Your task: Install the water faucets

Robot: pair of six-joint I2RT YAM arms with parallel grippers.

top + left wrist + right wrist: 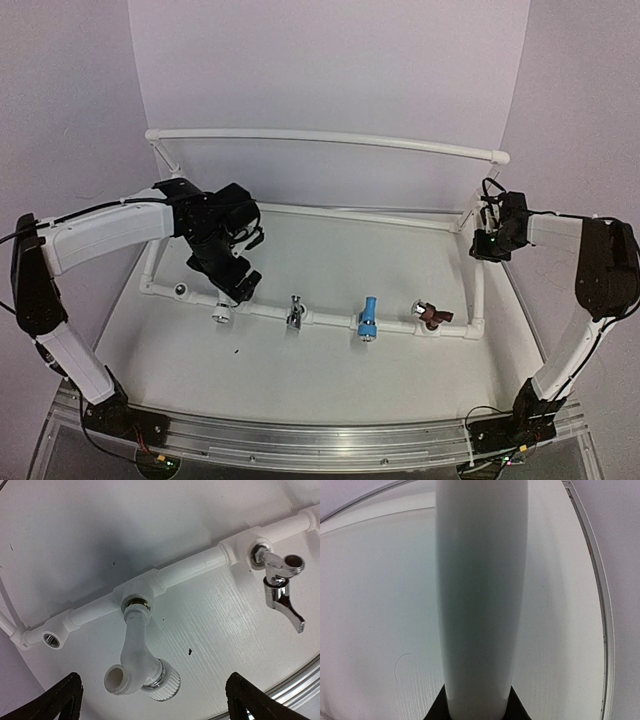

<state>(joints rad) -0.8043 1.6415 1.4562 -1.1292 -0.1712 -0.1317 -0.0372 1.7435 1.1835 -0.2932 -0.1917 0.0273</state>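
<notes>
Four water faucets sit in the front rail of the white pipe frame (330, 320): a white one (222, 313), a chrome one (296, 313), a light blue one (368, 318) and a reddish-brown one (432, 316). My left gripper (243, 288) hangs just above and behind the white faucet (135, 655). It is open wide, with both black fingers (65, 700) apart from the faucet. The white faucet's threaded end is in a tee socket (136, 602). The chrome faucet (280, 585) is to its right. My right gripper (479, 707) is shut on the frame's right-hand pipe (482, 600).
A tee socket (51, 639) near the frame's front left corner holds nothing. The frame's high back rail (320, 138) spans the rear. White walls close in the back and sides. An aluminium rail (330, 440) runs along the near edge.
</notes>
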